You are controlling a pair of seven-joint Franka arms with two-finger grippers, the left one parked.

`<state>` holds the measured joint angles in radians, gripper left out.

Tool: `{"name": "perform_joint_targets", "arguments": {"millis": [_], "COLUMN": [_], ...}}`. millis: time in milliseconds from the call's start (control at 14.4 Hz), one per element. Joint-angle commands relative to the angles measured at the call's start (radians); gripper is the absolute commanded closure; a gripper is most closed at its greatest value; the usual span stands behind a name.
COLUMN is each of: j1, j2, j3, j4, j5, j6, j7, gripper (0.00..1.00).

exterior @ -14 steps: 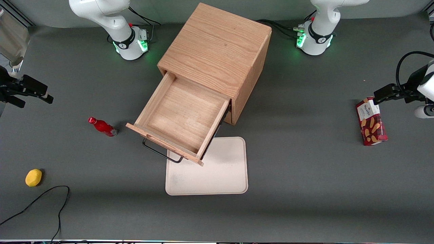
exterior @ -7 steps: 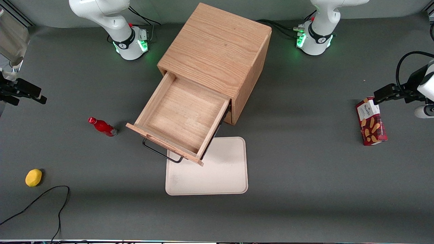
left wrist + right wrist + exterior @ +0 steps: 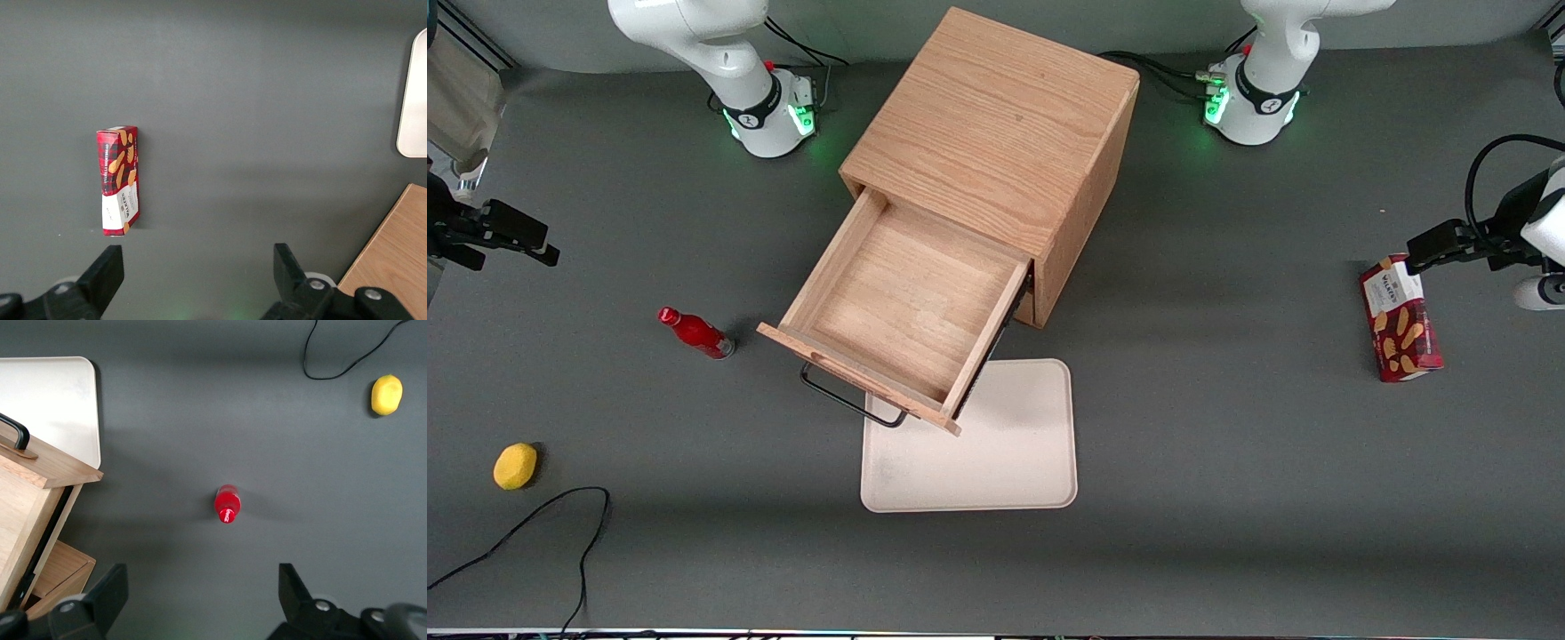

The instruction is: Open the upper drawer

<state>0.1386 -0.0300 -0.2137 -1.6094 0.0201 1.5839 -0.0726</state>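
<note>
The light oak upper drawer (image 3: 903, 302) stands pulled far out of the cube cabinet (image 3: 996, 133), and its box is empty. Its thin black handle (image 3: 852, 404) hangs over the edge of the cream tray. The drawer's front corner (image 3: 40, 470) and handle (image 3: 15, 432) also show in the right wrist view. My right gripper (image 3: 511, 253) is open and empty. It hovers high over the table toward the working arm's end, well away from the drawer. Its fingers (image 3: 110, 587) stand wide apart above bare mat near the red bottle.
A red bottle (image 3: 695, 332) stands on the mat between the gripper and the drawer. A yellow lemon (image 3: 515, 466) and a black cable (image 3: 534, 524) lie nearer the front camera. The cream tray (image 3: 996, 444) sits in front of the cabinet. A red cookie box (image 3: 1400, 318) lies toward the parked arm's end.
My right gripper drifted slightly outward and back over the working arm's end of the table. The drawer stays pulled out as before.
</note>
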Motion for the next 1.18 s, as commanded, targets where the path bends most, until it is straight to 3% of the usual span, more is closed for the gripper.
{"name": "perform_joint_targets", "arguments": {"millis": [0, 1109], "j1": [-0.013, -0.014], "j2": [-0.004, -0.010], "j3": [0.011, 0.007], "j4": [-0.007, 0.005], "j5": [-0.014, -0.023], "j6": [0.004, -0.015], "j7": [0.016, 0.054], "gripper": [0.00, 0.00]}}
